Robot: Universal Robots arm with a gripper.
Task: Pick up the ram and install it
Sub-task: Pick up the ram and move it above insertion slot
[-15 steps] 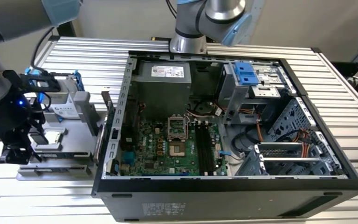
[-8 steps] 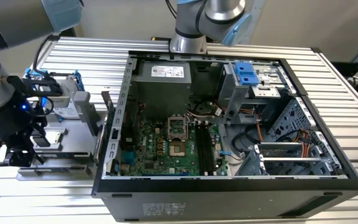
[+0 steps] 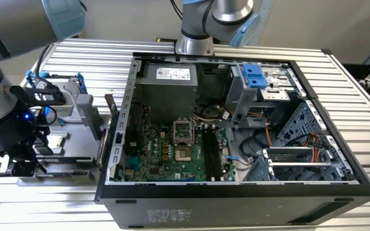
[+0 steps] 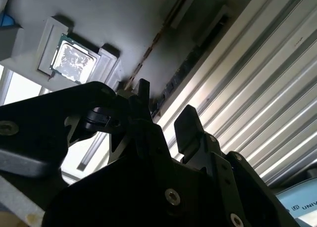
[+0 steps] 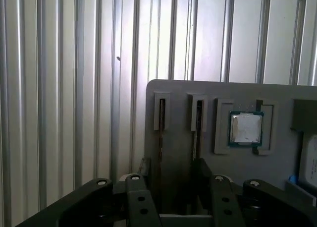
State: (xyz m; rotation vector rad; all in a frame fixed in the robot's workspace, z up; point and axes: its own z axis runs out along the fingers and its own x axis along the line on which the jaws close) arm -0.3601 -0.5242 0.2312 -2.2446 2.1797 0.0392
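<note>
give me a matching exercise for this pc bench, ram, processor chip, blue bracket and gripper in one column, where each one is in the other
Column one
1 ram
2 processor chip
3 blue bracket
4 gripper

Column two
A inside the computer case
B open, over the grey tray
C lying flat in a square recess of the grey tray
D standing on edge in a narrow slot of the grey tray

Pairs: 1-D, 2-C, 3-A, 4-B

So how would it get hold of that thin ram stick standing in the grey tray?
From above, pinching its two long flat faces near mid-length. The ram stands on edge in a slot of the grey tray, thin upper edge exposed; the open gripper straddles it.
</note>
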